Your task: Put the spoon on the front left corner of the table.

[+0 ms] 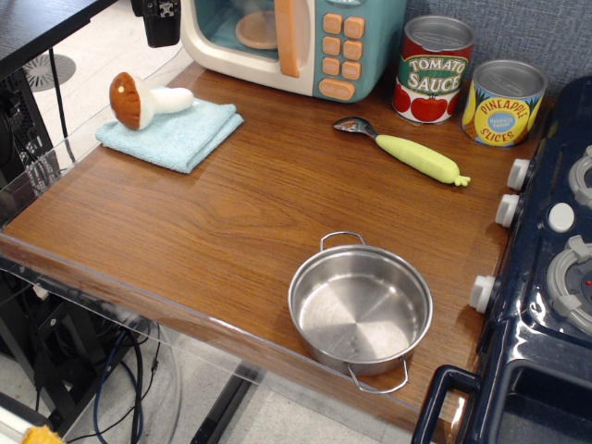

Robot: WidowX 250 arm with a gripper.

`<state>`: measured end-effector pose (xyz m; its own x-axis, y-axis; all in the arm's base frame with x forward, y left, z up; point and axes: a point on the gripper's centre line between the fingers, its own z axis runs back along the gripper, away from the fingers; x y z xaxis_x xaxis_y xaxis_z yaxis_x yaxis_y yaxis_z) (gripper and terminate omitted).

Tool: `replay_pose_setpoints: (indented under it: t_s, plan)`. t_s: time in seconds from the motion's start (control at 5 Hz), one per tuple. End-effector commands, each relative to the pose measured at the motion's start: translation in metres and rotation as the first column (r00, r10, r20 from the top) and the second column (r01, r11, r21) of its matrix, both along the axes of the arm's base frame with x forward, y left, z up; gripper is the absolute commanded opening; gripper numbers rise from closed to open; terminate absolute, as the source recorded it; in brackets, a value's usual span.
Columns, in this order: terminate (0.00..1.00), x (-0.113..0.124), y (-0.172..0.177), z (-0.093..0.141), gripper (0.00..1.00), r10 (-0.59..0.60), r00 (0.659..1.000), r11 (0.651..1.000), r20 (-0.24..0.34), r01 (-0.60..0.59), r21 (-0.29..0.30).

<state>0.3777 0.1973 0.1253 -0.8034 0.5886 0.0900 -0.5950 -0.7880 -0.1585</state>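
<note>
Here the table [231,213] carries a toy microwave [296,42] along its back edge and a steel pot [361,310] near the front. The spoon [404,151] lies well back, just ahead of the tomato sauce can [433,69], handle pointing toward the stove [546,277]. The gripper [161,22] barely peeks in at the top; I cannot tell how its fingers are set.

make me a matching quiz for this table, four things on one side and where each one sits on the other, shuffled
Things:
1. spoon
2. toy mushroom
3. steel pot
4. pineapple slices can

Places:
A. near the table's front edge, by the toy stove
B. lying on the folded blue cloth
C. at the back, right of the tomato sauce can
D. on bare wood in front of the toy microwave and the cans

Pairs: 1-D, 2-B, 3-A, 4-C
</note>
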Motion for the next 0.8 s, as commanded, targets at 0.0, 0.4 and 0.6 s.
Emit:
replay_pose_setpoints:
  t_s: [0.0,0.4,0.6]
  plan:
    - [0.00,0.000,0.000,0.000,1.00,0.000,1.000,1.000,0.000,0.000,0.000]
    - [0.00,0.003,-0.050,0.004,1.00,-0.217,0.976,0.976,-0.006,0.217,0.008]
    - [0.00,0.001,-0.080,0.004,1.00,-0.381,0.924,0.924,0.014,0.381,0.010]
